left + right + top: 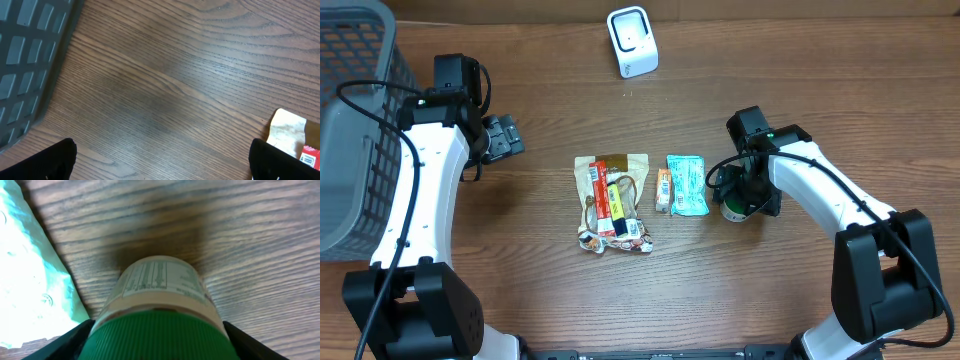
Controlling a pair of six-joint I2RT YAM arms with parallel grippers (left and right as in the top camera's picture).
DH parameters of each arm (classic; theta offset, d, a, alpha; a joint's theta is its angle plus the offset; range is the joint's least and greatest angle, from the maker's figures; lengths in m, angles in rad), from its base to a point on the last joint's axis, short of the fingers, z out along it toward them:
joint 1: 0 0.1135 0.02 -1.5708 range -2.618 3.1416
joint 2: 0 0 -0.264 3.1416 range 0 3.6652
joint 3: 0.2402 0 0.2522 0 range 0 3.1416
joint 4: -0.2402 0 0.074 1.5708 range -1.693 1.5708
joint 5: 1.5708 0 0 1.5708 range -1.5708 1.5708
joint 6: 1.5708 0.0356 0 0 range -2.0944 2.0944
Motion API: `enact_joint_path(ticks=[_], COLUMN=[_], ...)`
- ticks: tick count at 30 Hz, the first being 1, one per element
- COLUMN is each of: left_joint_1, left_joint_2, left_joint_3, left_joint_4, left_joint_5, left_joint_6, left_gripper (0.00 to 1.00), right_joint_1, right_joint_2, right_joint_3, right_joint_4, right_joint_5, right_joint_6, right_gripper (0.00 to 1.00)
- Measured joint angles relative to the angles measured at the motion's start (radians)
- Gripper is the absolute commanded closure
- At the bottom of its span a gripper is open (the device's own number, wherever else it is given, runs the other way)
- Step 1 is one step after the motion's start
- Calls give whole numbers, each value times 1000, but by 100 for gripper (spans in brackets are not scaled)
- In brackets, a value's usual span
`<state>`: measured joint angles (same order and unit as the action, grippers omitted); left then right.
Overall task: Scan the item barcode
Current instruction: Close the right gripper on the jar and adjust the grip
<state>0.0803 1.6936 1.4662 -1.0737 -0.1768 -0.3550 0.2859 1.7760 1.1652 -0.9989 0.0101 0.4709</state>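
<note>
A bottle (160,282) with a ribbed green cap and a pale printed label rests on the wooden table; from overhead the bottle (731,211) shows just right of the teal packet. My right gripper (157,342) sits over it, one finger pressed against each side of the cap. From overhead the right gripper (742,193) covers most of the bottle. The white barcode scanner (632,41) stands at the far edge. My left gripper (504,137) hangs wide open over bare wood at the left, holding nothing; the left gripper (160,160) shows only its two dark fingertips.
A teal packet (687,184) and a small orange packet (663,190) lie left of the bottle. A beige snack pouch (611,201) with red and yellow items lies at the centre. A grey mesh basket (350,130) fills the left edge.
</note>
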Motion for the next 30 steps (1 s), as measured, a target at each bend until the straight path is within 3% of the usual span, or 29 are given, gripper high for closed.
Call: enact_joint_path(ticks=[7, 14, 22, 30], left_joint_1=[0, 0, 0, 0], left_joint_2=[0, 0, 0, 0], left_joint_3=[0, 0, 0, 0], left_joint_4=[0, 0, 0, 0], left_joint_5=[0, 0, 0, 0], left_joint_6=[0, 0, 0, 0], left_gripper=[0, 0, 0, 0], right_joint_1=[0, 0, 0, 0], right_joint_2=[0, 1, 1, 1], right_joint_3=[0, 0, 0, -10], right_joint_4=[4, 0, -2, 37], right_joint_5=[1, -3, -36, -36], right_joint_6=[82, 242, 338, 394], right_gripper=[22, 0, 0, 12])
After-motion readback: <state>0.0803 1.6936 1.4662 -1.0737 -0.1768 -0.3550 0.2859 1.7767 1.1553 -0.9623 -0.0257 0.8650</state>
